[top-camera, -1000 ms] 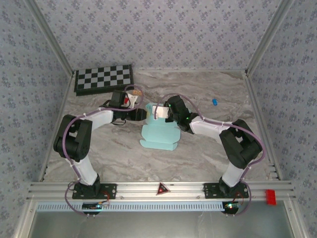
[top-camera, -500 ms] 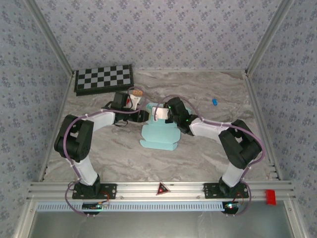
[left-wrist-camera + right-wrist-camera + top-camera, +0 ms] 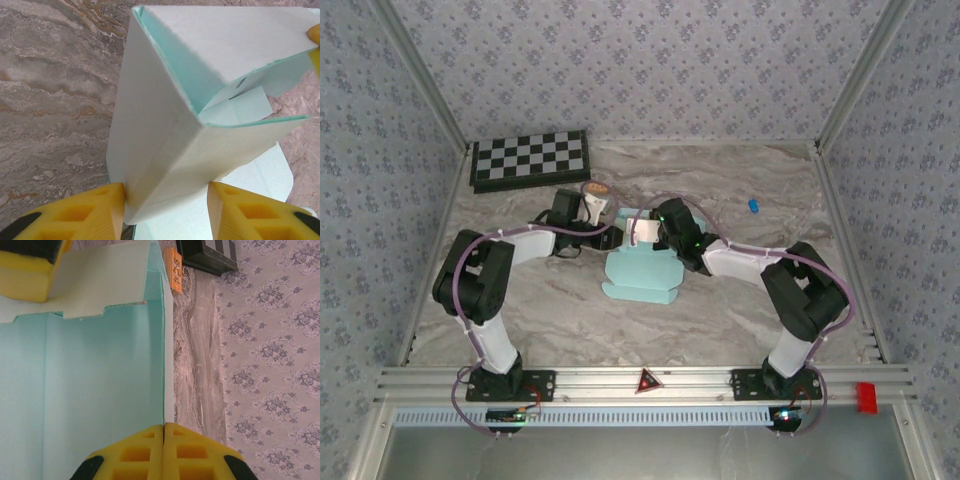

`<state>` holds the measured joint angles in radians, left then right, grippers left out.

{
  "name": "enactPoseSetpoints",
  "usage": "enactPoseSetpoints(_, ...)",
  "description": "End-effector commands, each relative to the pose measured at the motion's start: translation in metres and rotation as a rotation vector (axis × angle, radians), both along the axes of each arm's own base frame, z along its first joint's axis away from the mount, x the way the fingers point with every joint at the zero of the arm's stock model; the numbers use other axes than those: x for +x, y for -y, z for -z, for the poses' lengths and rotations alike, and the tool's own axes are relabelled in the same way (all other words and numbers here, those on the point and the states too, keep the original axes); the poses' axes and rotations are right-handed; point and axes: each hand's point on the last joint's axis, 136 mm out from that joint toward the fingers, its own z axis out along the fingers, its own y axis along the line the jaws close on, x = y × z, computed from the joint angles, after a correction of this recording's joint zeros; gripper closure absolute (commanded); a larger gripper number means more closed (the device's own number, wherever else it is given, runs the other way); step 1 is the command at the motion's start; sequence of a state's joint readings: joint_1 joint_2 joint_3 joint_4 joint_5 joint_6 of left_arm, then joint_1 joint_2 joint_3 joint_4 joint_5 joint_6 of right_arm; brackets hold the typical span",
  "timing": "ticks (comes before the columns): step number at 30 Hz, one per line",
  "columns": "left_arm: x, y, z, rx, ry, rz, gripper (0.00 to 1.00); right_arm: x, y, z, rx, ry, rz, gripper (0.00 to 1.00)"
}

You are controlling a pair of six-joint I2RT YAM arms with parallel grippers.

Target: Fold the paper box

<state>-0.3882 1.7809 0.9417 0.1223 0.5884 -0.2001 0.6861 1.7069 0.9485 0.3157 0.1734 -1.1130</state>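
The right gripper [image 3: 164, 429] clamps the box [image 3: 100, 385] wall upright, seemingly so the left gripper [image 3: 166, 202], spread open, can crease the corner between its fingers

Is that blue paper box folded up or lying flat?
Partly folded: the paper box has walls standing at its far end, while its near flaps lie flat on the table.

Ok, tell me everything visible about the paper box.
The paper box is pale cyan thin card, half-folded: its far end stands up as walls, its near flaps lie flat on the marble table. The right end effector pinches one wall edge; the left end effector straddles a raised corner.
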Motion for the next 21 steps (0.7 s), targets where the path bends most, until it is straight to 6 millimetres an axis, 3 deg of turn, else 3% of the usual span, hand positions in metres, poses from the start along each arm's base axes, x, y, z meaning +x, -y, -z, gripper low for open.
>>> enactPoseSetpoints(1,0.001,0.006,-0.007,-0.020,0.066,0.025,0.57,-0.019,-0.001,0.022,-0.050,-0.067,-0.039,1.00)
enactPoseSetpoints(21,0.000,-0.003,-0.029,-0.049,0.211,-0.006,0.54,-0.015,-0.001,0.019,-0.049,-0.045,-0.026,1.00)
